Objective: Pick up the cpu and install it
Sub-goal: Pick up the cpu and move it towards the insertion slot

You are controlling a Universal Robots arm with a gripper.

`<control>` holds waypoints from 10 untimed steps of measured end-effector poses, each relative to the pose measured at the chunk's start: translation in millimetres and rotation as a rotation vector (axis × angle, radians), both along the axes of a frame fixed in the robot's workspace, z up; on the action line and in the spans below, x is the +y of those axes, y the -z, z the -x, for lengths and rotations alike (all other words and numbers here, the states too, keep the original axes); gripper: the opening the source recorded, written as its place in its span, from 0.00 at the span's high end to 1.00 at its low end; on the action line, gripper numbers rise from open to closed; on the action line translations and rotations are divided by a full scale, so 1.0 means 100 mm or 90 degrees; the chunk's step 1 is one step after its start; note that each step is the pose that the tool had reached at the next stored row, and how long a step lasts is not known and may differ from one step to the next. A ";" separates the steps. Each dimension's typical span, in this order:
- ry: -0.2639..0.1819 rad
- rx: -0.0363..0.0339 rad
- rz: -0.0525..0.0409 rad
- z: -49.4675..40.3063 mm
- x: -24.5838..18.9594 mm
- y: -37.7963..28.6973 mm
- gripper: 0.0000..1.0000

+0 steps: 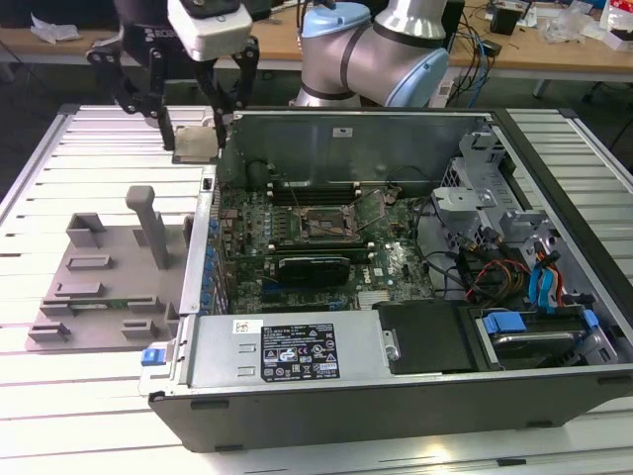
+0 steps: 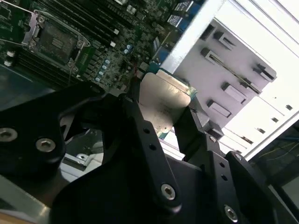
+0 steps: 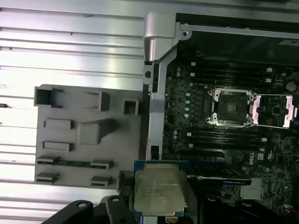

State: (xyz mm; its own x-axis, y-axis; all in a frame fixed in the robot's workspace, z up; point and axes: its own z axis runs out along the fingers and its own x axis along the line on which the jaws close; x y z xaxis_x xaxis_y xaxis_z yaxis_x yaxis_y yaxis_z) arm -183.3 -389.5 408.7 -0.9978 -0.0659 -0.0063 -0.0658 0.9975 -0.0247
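Now the cpu (image 3: 159, 191) sits clamped between the pincer (image 1: 195, 137) fingers.

Print on the case label (image 1: 298, 353) and the cpu (image 3: 158, 192) is unreadable

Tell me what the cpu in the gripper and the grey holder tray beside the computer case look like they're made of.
The cpu: a silver-grey metal lid with a dull sheen, on a thin greenish rim, probably circuit board. The grey holder tray: matte, uniform grey with moulded blocks and slots, most likely plastic, though the look leaves that open.
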 end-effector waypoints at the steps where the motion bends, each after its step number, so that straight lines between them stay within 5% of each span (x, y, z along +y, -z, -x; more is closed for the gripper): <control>1: 0.000 0.0008 0.0001 -0.073 0.007 0.021 0.46; 10: 0.000 0.0044 0.0001 -0.623 0.096 0.169 0.46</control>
State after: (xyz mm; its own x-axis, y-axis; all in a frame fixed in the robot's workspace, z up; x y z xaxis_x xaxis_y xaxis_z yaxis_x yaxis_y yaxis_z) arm -121.1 -379.9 391.8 -0.9978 -0.0658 0.0006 -0.0658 0.9975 -0.0244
